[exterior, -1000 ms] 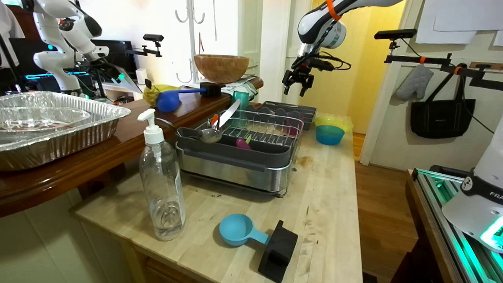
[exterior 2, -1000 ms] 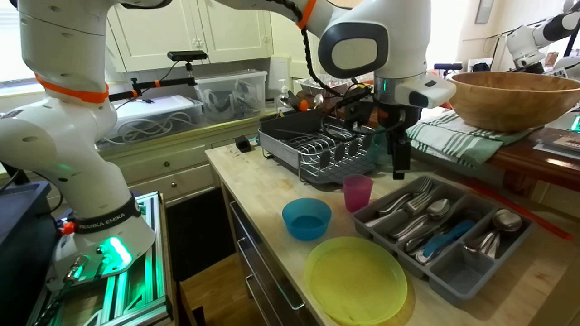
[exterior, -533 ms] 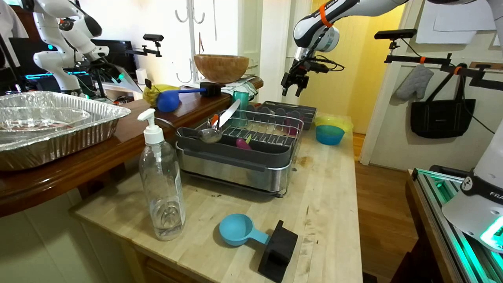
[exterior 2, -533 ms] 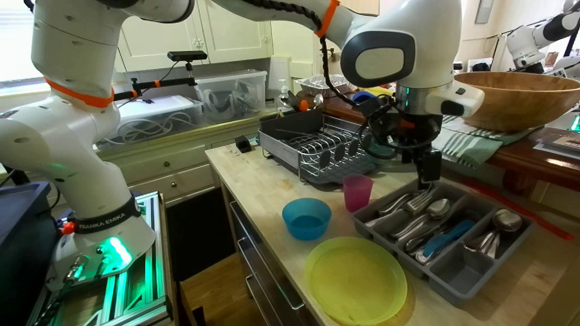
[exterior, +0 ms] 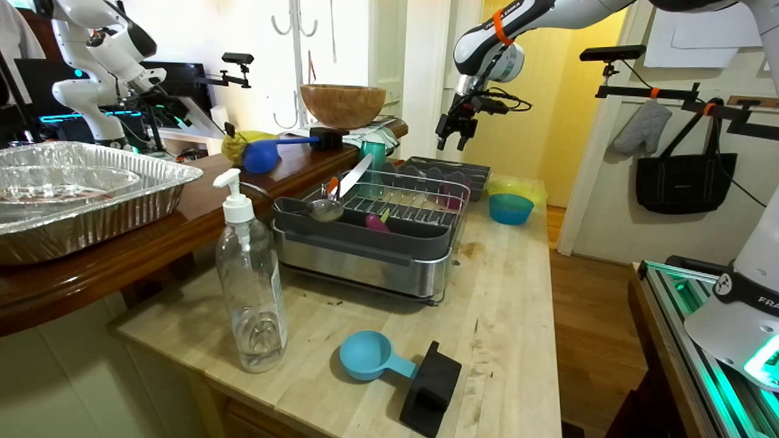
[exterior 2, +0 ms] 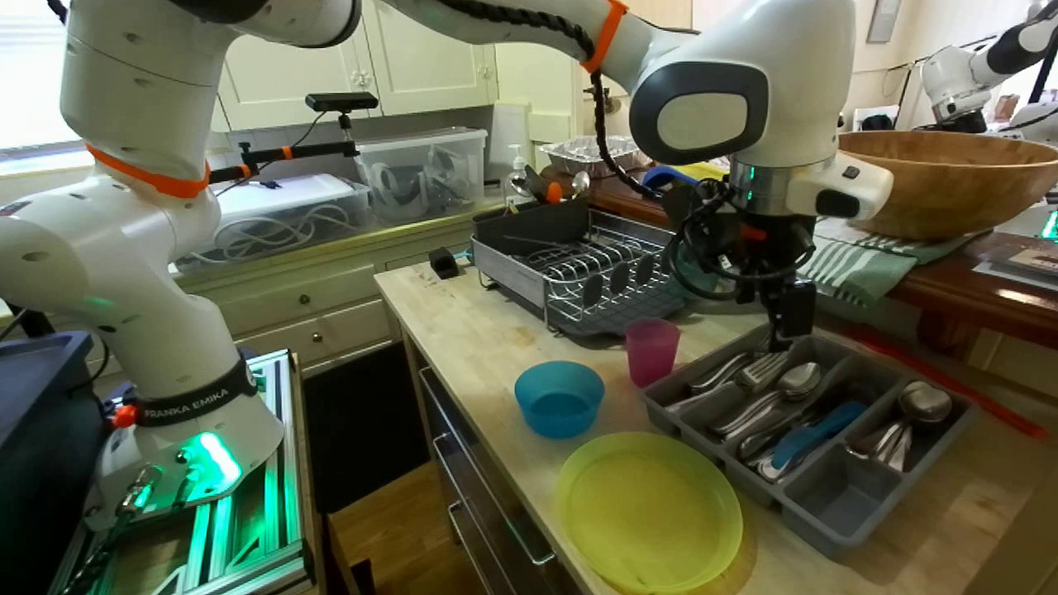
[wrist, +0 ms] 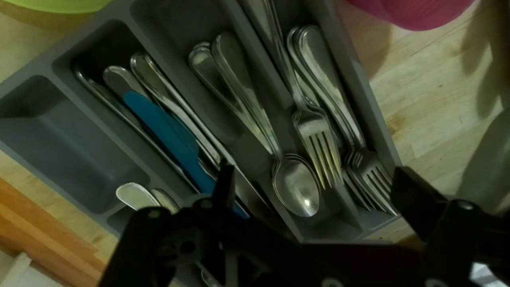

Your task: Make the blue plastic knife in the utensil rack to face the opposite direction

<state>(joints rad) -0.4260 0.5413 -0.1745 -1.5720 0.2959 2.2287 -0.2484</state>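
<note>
In the grey cutlery tray (wrist: 69, 131), the blue plastic knife (wrist: 167, 135) is laid among metal knives (wrist: 161, 89). Above this tray, the gripper (wrist: 314, 174) is held with its jaws set well apart.

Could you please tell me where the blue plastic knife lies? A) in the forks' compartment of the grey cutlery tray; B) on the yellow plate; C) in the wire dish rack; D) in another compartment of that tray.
D: in the wrist view, the blue plastic knife lies beside silver handles in the grey cutlery tray, and spoons lie in the compartment between it and the forks.
</note>
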